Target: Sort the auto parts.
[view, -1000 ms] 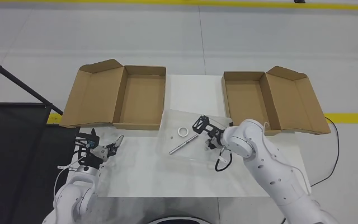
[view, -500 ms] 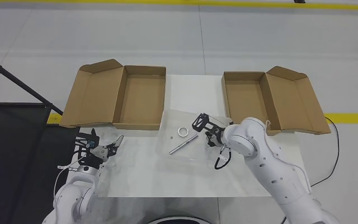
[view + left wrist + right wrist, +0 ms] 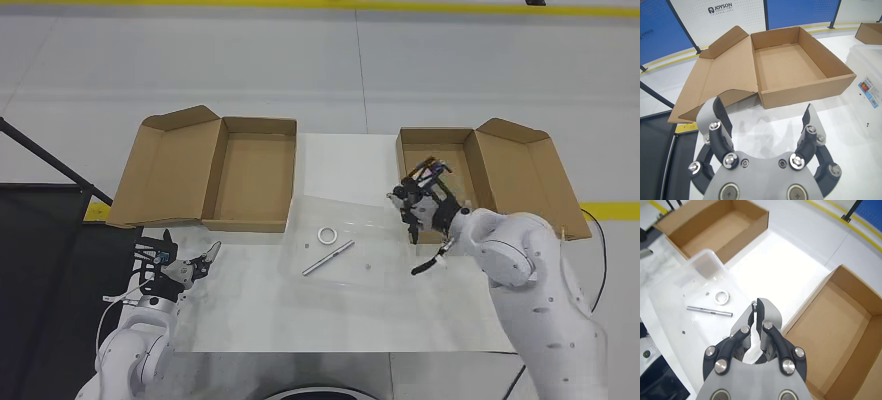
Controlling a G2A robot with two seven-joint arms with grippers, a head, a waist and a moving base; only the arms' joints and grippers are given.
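White table point(image 3: 340, 165), pale floor around. Right hand point(image 3: 755, 307) closed, pinching small metal part point(image 3: 754, 303) at fingertips, above table. Right cardboard box point(image 3: 838, 321) just beside this hand. Clear tray point(image 3: 704, 252) on hand's other side, holding metal ring point(image 3: 721, 297) and rod point(image 3: 709, 311), both apart from it. Left hand point(image 3: 762, 107) open, holding nothing, above table. Left cardboard box point(image 3: 791, 62) just ahead of it.

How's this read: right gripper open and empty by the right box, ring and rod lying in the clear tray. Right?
One error. The right wrist view shows the right gripper shut on a small metal part, not open and empty. The rest holds: it is by the right box; ring and rod lie in the clear tray.
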